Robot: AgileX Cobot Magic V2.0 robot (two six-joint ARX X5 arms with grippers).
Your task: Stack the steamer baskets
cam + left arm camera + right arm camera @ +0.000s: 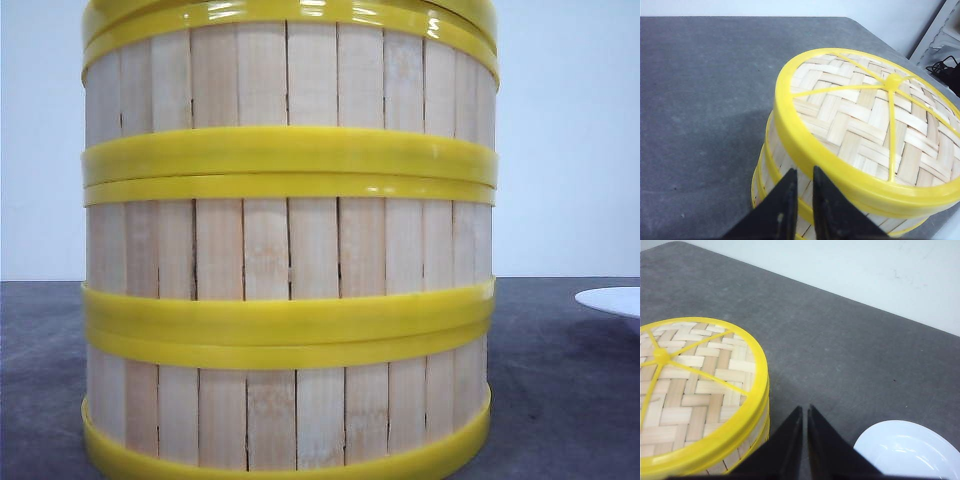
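- You see the steamer baskets [288,250] standing as one straight column on the grey table [560,400], three tiers one on another, very close to the front camera, so they fill most of that view.
- Each tier has a wall of pale upright bamboo slats, and the glossy yellow rims of neighbouring tiers meet and make double yellow bands around the column.
- The tiers look well aligned; no rim stands out at the side in the front view.
- On top of the column sits the lid [870,125], flat, with a woven bamboo face, a yellow ring around it and thin yellow spokes that meet at a small yellow hub.
- In the left wrist view, the left gripper [804,192] is just beside the upper yellow ring of the column, on the outside of it; its two black fingers are almost together, with only a narrow slit between them, and nothing is between them.
- You cannot tell for sure whether the fingers touch the wall.
- In the right wrist view, the right gripper [805,427] hangs over bare table, between the column and the white plate [910,452]; its fingers are also nearly closed and hold nothing.
- The white plate lies on the table, apart from the column, on the robot's right side; only its edge shows in the front view.
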